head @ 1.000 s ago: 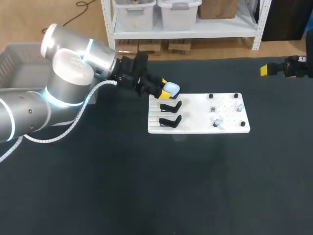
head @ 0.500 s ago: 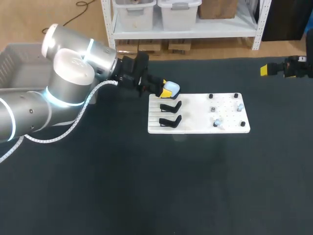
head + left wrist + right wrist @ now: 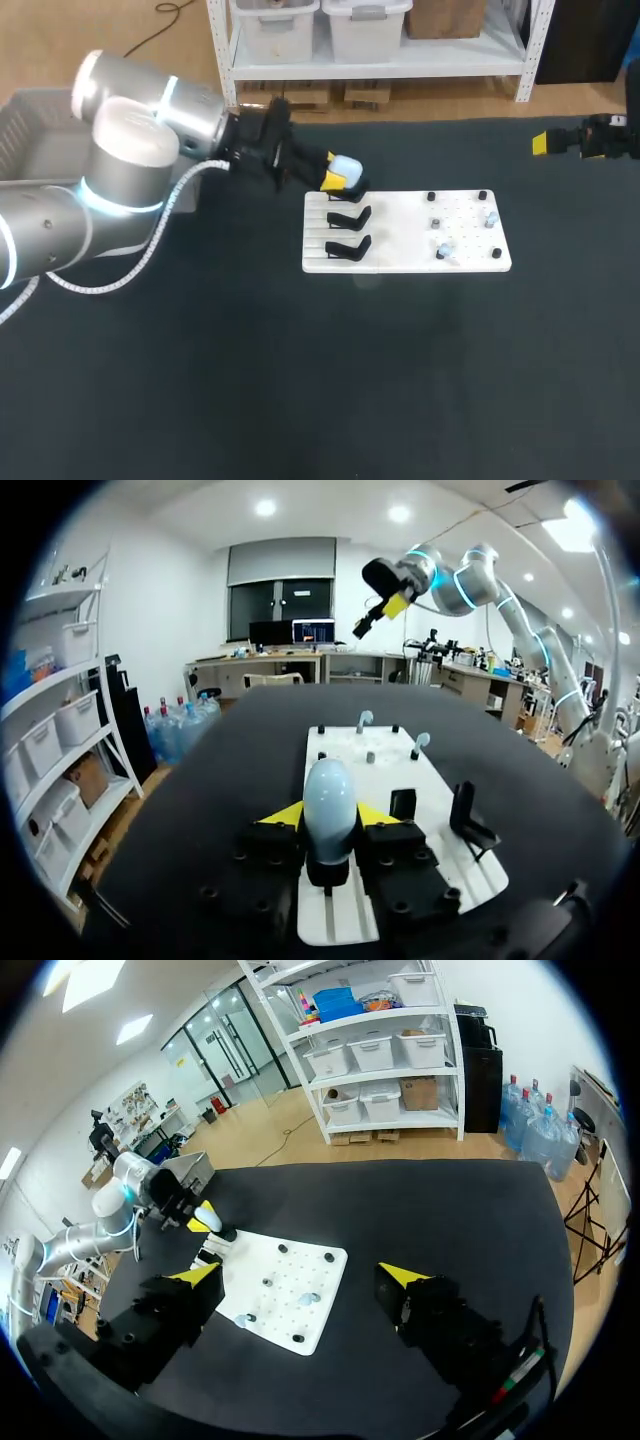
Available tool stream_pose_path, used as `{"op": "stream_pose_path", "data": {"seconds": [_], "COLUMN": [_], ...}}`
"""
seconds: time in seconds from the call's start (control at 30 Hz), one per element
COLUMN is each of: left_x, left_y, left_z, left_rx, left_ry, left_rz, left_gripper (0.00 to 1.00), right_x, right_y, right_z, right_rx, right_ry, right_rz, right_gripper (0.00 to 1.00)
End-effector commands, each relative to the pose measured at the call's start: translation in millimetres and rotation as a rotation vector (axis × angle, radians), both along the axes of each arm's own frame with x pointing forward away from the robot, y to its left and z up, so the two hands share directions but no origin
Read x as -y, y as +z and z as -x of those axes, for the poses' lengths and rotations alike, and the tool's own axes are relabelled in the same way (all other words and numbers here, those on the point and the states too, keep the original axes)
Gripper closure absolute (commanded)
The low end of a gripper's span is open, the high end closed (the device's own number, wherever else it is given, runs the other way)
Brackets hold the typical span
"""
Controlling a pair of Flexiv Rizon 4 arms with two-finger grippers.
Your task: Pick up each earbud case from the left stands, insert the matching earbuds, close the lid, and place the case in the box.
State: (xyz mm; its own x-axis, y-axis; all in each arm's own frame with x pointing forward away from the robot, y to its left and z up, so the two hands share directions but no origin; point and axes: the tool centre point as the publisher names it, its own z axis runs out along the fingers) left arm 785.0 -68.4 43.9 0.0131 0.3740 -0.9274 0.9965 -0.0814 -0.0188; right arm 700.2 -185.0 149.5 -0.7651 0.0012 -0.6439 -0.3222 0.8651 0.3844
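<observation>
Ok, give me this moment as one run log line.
left jaws: shut on earbud case at rear stand | right jaws: open, away from board

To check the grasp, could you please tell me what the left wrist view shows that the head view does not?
Left wrist only: a close view of both yellow fingertips of the left gripper clamping the earbud case. Head only: the grey box, partly hidden by the left arm. Both: the case, the white board and two empty stands.

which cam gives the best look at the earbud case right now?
Left wrist view: the case sits large and centred, pinched between the yellow tips of the left gripper. Head view shows it small, at a corner of the board. Right wrist view shows only a distant pale speck.
</observation>
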Motion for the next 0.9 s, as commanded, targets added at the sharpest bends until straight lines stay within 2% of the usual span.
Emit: {"op": "stream_pose_path", "data": {"seconds": [0.03, 0.23, 0.37, 0.5, 0.63, 0.9], "left_x": [-17.5, -24.3, -22.9, -19.6, -19.5, -19.7], "left_y": [25.3, 60.2, 77.2, 86.3, 93.0, 94.3], "left_z": [24.1, 41.8, 56.5, 67.1, 76.0, 76.9], "left_rx": [0.038, 0.057, 0.037, 0.014, 0.016, 0.016], "left_ry": [0.044, 0.067, 0.076, 0.087, 0.104, 0.107], "left_rz": [0.052, 0.135, 0.189, 0.229, 0.254, 0.256], "left_gripper": [1.0, 1.0, 1.0, 1.0, 1.0, 1.0], "right_x": [0.1, 0.1, 0.1, 0.1, 0.1, 0.1], "right_y": [0.3, 0.3, 0.3, 0.3, 0.3, 0.3], "right_z": [0.2, 0.2, 0.2, 0.2, 0.2, 0.2], "right_rx": [-0.001, -0.001, -0.001, -0.001, -0.001, -0.001], "right_ry": [0.0, 0.0, 0.0, 0.0, 0.0, 0.0], "right_rz": [0.001, 0.001, 0.001, 0.001, 0.001, 0.001], "right_gripper": [0.0, 0.0, 0.0, 0.0, 0.0, 0.0]}}
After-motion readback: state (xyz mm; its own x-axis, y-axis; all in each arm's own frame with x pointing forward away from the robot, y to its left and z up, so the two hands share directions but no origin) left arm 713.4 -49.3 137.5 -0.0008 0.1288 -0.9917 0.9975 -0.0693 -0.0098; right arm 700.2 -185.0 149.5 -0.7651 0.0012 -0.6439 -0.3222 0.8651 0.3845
